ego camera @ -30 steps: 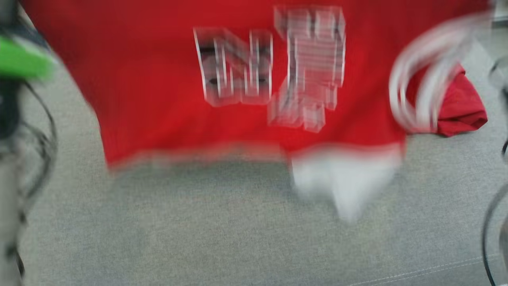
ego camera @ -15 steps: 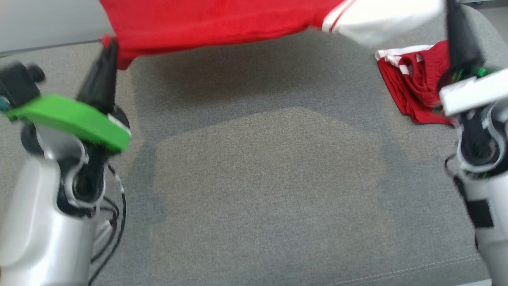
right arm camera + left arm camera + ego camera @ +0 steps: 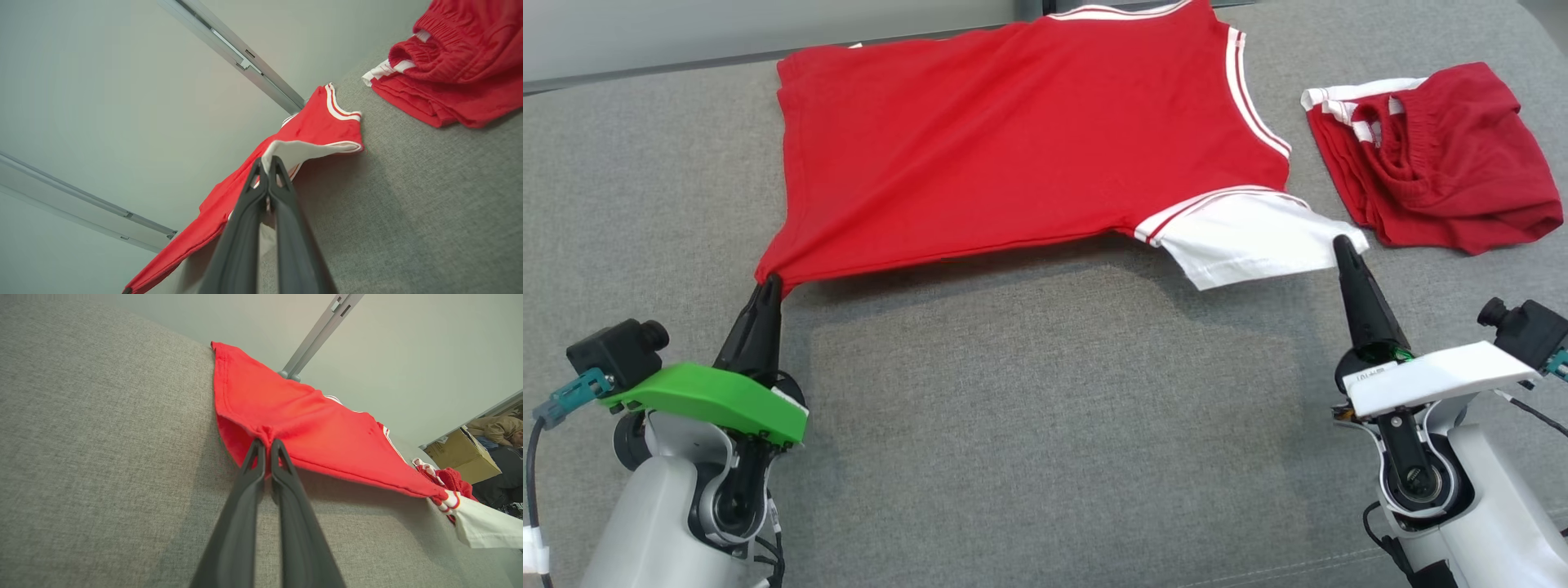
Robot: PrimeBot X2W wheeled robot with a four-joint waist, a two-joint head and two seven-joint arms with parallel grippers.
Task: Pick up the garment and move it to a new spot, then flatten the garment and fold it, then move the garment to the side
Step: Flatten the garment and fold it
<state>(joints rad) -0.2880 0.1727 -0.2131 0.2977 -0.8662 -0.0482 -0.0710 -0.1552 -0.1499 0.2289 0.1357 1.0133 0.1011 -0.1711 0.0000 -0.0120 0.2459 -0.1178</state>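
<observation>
The garment [image 3: 1013,155] is a red T-shirt with white sleeves and white stripes, spread out across the far half of the grey cushion [image 3: 1045,425]. My left gripper [image 3: 770,283] is shut on its near left corner; the left wrist view has the red hem [image 3: 267,437] pinched between the dark fingers [image 3: 245,498]. My right gripper [image 3: 1342,242] is shut on the white sleeve [image 3: 1250,245]; the right wrist view has the white cloth [image 3: 286,153] caught at the fingertips. The near edge of the garment is stretched between both grippers, slightly off the surface.
A crumpled pair of red shorts [image 3: 1429,155] with white trim lies at the far right of the cushion, close beside the sleeve. A pale wall [image 3: 727,28] runs behind the cushion. In the left wrist view a cardboard box [image 3: 466,455] stands in the distance.
A second ago the garment hung high, blurred, close to the camera. It has since come down and now lies spread on the cushion, both grippers lowered and still shut on it.
</observation>
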